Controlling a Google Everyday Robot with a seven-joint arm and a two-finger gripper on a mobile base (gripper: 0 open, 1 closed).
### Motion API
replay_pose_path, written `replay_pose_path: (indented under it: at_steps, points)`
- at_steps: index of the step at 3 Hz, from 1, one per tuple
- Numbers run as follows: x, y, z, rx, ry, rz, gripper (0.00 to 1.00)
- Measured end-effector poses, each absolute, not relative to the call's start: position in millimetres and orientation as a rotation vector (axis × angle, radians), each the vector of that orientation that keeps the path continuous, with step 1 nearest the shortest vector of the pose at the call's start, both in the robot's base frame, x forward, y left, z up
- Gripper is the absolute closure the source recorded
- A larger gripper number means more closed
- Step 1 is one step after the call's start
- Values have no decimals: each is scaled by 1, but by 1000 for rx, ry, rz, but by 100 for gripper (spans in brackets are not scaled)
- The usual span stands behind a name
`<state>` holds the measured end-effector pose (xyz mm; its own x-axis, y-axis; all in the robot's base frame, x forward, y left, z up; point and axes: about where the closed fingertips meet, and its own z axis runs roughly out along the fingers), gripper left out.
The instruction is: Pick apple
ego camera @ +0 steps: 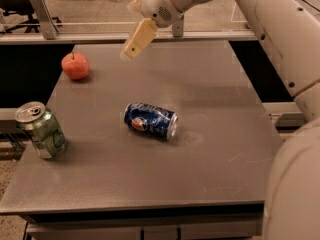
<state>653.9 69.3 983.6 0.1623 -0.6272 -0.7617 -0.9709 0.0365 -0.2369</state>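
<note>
The apple (75, 66) is small, round and red-orange with a short dark stem. It sits near the far left edge of the grey table (210, 149). My gripper (131, 50) hangs above the far middle of the table, to the right of the apple and apart from it. Its cream-coloured fingers (138, 38) point down and to the left. Nothing shows in the gripper.
A blue soda can (150, 120) lies on its side in the middle of the table. A green soda can (41, 130) stands upright near the left edge. A metal rail (100, 36) runs behind the table. My arm (280, 29) spans the right side.
</note>
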Motion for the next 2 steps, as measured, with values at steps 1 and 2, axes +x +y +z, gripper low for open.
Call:
replay_pose_path:
  at_steps: [1,2]
  points:
    - [644,95,994,-1511,1643,534,0]
    - [645,114,963,-1429,1734,563,0]
